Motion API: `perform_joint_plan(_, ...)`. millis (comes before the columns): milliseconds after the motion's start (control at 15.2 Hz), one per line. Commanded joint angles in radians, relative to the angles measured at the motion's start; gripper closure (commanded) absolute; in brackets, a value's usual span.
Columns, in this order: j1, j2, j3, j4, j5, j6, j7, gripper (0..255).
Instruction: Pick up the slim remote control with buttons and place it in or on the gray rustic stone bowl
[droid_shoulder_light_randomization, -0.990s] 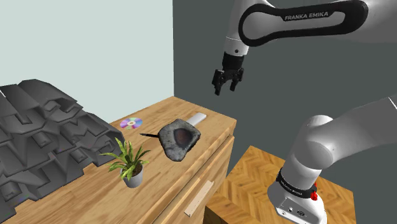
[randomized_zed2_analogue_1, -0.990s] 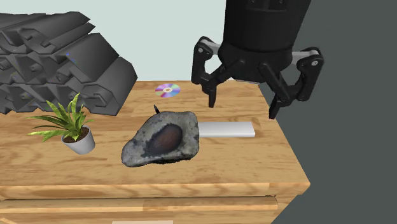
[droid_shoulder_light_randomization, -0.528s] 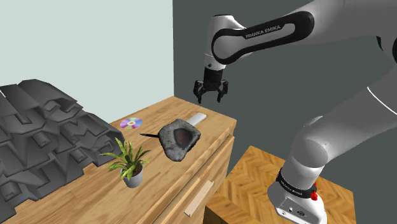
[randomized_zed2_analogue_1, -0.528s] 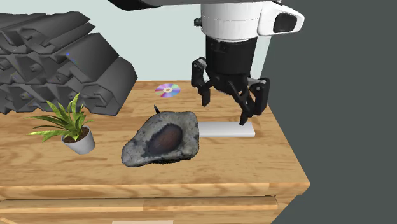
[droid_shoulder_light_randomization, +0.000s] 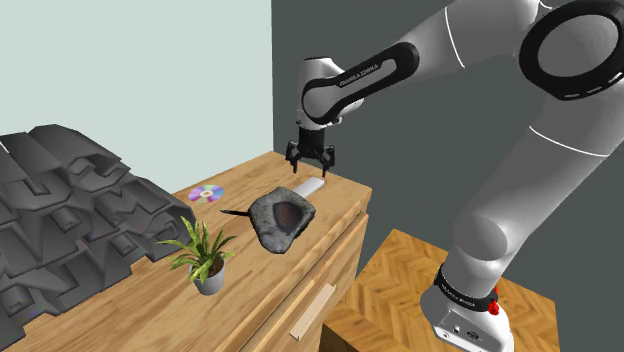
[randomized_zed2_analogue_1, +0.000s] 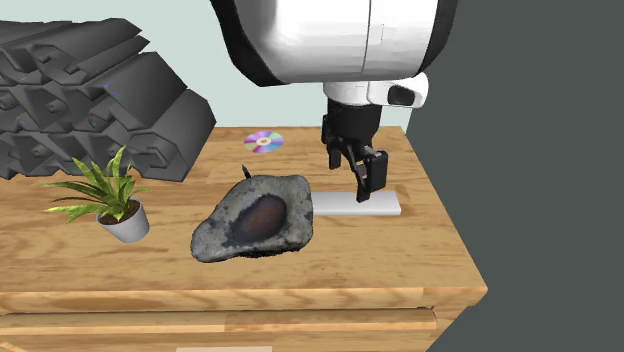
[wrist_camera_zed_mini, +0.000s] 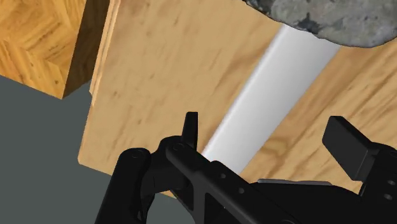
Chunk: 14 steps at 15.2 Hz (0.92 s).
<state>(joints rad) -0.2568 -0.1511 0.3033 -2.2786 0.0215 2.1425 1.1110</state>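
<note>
A slim, plain white remote (droid_shoulder_light_randomization: 307, 187) (randomized_zed2_analogue_1: 385, 207) lies flat on the wooden cabinet top (droid_shoulder_light_randomization: 340, 195), close to its end edge. One end of it reaches under the rim of the grey stone bowl (droid_shoulder_light_randomization: 280, 218) (randomized_zed2_analogue_1: 255, 218), which has a dark hollow. My black gripper (droid_shoulder_light_randomization: 311, 160) (randomized_zed2_analogue_1: 352, 175) hangs open a little above the remote, pointing down. In the wrist view the remote (wrist_camera_zed_mini: 267, 95) runs between the spread fingers of the gripper (wrist_camera_zed_mini: 270, 137) toward the bowl (wrist_camera_zed_mini: 331, 19), nearer to one finger (wrist_camera_zed_mini: 191, 127). Nothing is held.
A shiny disc (droid_shoulder_light_randomization: 206, 194) (randomized_zed2_analogue_1: 264, 141) lies behind the bowl. A small potted plant (droid_shoulder_light_randomization: 205, 258) (randomized_zed2_analogue_1: 110, 200) stands beside it, and a dark grey ridged heap (droid_shoulder_light_randomization: 60, 220) fills the back. A thin black stick (droid_shoulder_light_randomization: 235, 212) pokes out from the bowl. The cabinet edge (wrist_camera_zed_mini: 95, 127) drops to a lower parquet-topped stand.
The arm has swung down and toward the shoulder view's left, bringing the gripper from high beyond the cabinet's end to just over the remote. The fingers stayed open.
</note>
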Motion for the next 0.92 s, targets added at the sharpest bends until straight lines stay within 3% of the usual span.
perform_joint_plan(0, -0.017, 0.083, 0.008, 0.032, -0.021, 0.036, 0.125, 0)
perform_joint_plan(198, -0.028, 0.176, 0.002, 0.078, -0.047, 0.066, 0.253, 0)
perform_joint_plan(660, -0.025, 0.236, -0.001, 0.036, -0.073, 0.165, 0.271, 0)
perform_joint_plan(858, -0.025, 0.236, -0.001, 0.036, -0.073, 0.165, 0.271, 0)
